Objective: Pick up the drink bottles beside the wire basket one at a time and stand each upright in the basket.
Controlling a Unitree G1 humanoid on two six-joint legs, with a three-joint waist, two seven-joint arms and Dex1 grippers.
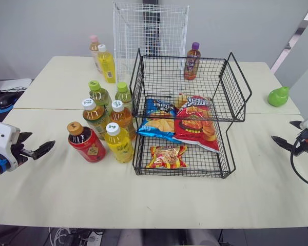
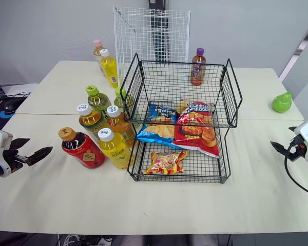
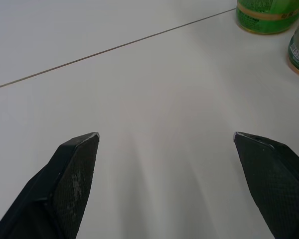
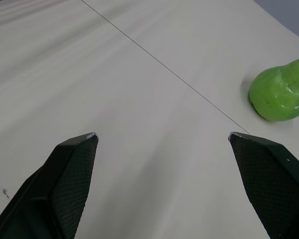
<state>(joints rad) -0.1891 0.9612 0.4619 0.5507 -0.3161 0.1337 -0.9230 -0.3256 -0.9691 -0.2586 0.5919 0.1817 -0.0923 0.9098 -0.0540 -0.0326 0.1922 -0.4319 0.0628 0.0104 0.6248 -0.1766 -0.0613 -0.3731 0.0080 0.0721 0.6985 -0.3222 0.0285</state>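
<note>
A black two-tier wire basket (image 1: 231,82) stands mid-table with snack bags in it. To its left is a cluster of several upright bottles: a red one with a brown cap (image 1: 86,142), a yellow one (image 1: 118,143), two amber teas (image 1: 96,118) and two green-capped ones (image 1: 99,96). Farther back stand a yellow bottle (image 1: 107,63) and a pink-capped one (image 1: 94,48). A purple-capped bottle (image 1: 192,61) is at the basket's back wall; I cannot tell whether it is inside. My left gripper (image 1: 42,139) is open and empty, left of the red bottle. My right gripper (image 1: 281,130) is open and empty, right of the basket.
A white wire grid panel (image 1: 151,31) stands upright behind the basket. A green pear-shaped object (image 1: 278,96) lies at the right, beyond my right gripper. A computer mouse (image 1: 7,98) rests off the table's left edge. Bare tabletop (image 1: 159,200) runs along the front.
</note>
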